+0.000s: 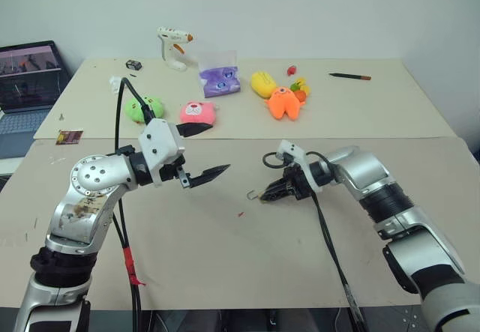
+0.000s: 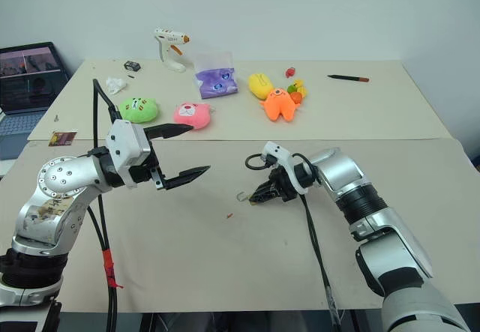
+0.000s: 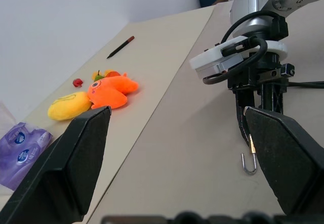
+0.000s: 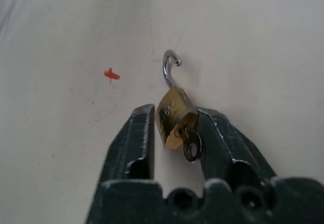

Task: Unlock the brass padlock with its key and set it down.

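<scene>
The right gripper [image 4: 174, 128] is hanging low over the near table [image 1: 225, 264], its fingers spread partway with the padlock [image 4: 173, 117] between them; whether they are pinching it is unclear. The shackle [image 4: 168, 68] is sprung open and the key [image 4: 191, 147] is sitting in the lock, so unlocking looks done and only the release remains. Left of it, the left gripper [image 1: 196, 152] is hovering wide open, empty.

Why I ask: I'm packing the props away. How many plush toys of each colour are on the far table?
Green plush toy: 1
Pink plush toy: 1
Yellow plush toy: 1
Orange plush toy: 1
Total: 4
</scene>
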Action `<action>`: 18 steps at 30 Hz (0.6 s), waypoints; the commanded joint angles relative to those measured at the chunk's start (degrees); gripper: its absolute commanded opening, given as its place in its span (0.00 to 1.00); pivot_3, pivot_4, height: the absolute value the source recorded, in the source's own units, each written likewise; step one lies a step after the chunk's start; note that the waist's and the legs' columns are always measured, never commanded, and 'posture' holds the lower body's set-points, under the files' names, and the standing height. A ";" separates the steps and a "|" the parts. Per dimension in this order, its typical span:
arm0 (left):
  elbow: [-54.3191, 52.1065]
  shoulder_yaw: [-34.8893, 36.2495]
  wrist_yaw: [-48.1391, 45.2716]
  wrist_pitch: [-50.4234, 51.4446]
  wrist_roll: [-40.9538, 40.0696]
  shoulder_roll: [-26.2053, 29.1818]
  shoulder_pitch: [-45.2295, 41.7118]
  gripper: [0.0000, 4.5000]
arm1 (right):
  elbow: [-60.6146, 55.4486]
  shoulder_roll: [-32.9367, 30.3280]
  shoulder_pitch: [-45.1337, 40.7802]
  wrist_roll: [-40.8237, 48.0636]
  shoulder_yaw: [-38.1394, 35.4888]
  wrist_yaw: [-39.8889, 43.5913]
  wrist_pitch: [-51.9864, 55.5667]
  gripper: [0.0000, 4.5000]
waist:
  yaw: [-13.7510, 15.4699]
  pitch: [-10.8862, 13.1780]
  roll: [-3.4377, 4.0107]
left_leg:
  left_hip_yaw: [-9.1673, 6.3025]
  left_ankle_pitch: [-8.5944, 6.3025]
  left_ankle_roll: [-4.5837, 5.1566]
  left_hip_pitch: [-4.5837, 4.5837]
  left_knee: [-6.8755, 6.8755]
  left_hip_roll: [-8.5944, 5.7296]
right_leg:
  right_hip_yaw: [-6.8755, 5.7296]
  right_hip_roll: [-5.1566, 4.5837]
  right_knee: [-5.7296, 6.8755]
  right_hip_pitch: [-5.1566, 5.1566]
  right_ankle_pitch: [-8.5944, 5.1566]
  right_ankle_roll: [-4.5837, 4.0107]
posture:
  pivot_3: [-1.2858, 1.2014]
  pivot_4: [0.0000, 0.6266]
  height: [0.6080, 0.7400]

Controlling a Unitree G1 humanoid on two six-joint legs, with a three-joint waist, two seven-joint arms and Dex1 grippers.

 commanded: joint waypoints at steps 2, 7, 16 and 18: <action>-0.61 0.07 0.19 -2.21 0.64 -0.68 -0.87 1.00 | 2.21 -2.22 -2.93 -1.01 -4.32 1.22 -4.01 0.75 | -0.05 0.00 0.00 | 0.00 0.00 0.00 0.01 0.00 0.00 | 0.00 0.00 0.01 0.01 0.00 0.00 | 0.52 0.24 1.00; 0.33 -1.53 -1.30 -1.62 0.55 -1.14 -1.25 1.00 | 8.01 -6.46 -3.26 -4.31 -7.75 1.27 -14.88 0.98 | 0.14 0.00 0.00 | 0.00 0.00 0.00 0.00 -0.01 -0.01 | 0.00 0.00 -0.01 0.00 0.00 0.00 | 0.52 0.24 1.00; -1.49 -1.05 -1.32 18.48 -12.33 -0.20 0.19 1.00 | -23.75 -17.55 18.56 5.55 -22.24 6.71 -25.42 0.98 | -0.22 0.00 0.00 | -0.03 -0.01 0.01 -0.04 -0.04 0.09 | 0.01 0.09 -0.02 -0.02 0.00 0.01 | 0.52 0.24 1.00; -1.66 -2.15 -3.20 17.83 -10.79 1.88 1.15 1.00 | -32.16 -20.16 24.19 6.81 -24.81 5.64 -24.11 0.98 | -0.15 -0.01 0.01 | -0.03 -0.01 0.01 0.00 -0.08 0.14 | 0.01 0.12 0.00 -0.01 -0.01 0.01 | 0.52 0.24 1.00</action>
